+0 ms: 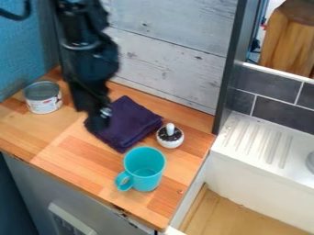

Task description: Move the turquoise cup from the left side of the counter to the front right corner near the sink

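1 purple cloth (131,123): folded, on the wooden tabletop (64,153).
1 black gripper (98,123): at 1 corner of the cloth; spread or pressed together, I cannot tell.
1 turquoise mug (144,170): upright, near the cloth.
1 white pot (171,143): just beside the cloth.
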{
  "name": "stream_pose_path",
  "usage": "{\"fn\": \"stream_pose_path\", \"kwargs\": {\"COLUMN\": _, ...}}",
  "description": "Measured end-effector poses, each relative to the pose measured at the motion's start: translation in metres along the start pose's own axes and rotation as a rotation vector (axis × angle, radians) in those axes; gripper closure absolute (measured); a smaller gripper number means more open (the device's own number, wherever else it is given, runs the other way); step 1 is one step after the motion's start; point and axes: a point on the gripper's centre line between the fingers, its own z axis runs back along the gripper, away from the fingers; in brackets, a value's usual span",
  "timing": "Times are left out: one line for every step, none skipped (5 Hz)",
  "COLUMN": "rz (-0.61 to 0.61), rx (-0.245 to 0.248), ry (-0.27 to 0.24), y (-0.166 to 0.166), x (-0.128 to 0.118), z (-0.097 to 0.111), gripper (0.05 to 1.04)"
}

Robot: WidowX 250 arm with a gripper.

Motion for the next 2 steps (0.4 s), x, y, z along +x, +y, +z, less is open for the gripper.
{"fn": "stream_pose_path", "kwargs": {"rz": 0.128, "rx": 0.006, "ry": 0.000, "y": 0.048, "x": -0.006, "z": -0.003, "gripper": 0.079}}
{"fn": "stream_pose_path", "kwargs": {"rz": 0.173, "rx": 0.042, "ry": 0.017, "y": 0.093, "x": -0.012, "z": -0.012, "gripper": 0.079}}
